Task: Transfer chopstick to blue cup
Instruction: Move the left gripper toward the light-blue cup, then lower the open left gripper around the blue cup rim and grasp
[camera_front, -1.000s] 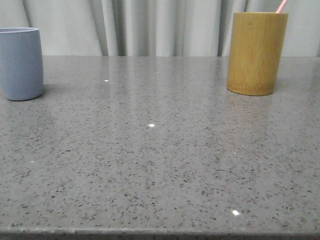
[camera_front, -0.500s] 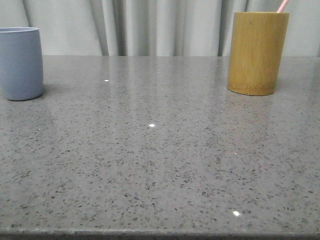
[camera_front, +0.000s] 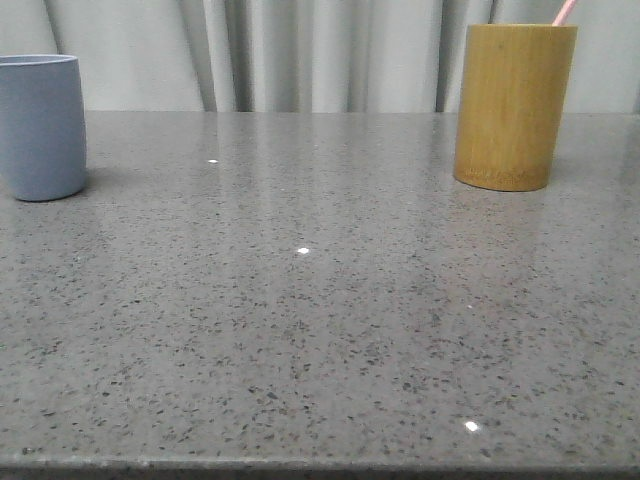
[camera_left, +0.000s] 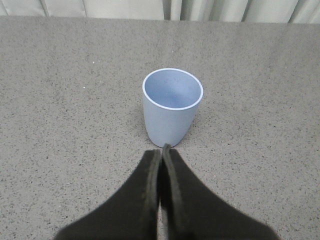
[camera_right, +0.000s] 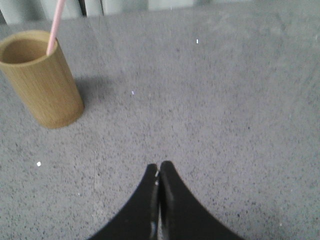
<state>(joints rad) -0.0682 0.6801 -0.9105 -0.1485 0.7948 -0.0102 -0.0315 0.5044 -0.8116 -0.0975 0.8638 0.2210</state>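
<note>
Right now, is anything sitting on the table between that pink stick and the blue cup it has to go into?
Nothing visible. The chopstick stands in the bamboo holder on the right, the blue cup on the left, with bare table between them.

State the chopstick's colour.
Pale pink; the chopstick shows best in the right wrist view, standing in the bamboo cup.

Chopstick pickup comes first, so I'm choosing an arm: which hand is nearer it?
Right. The right hand faces the bamboo holder holding the chopstick; the left hand sits by the blue cup.
</note>
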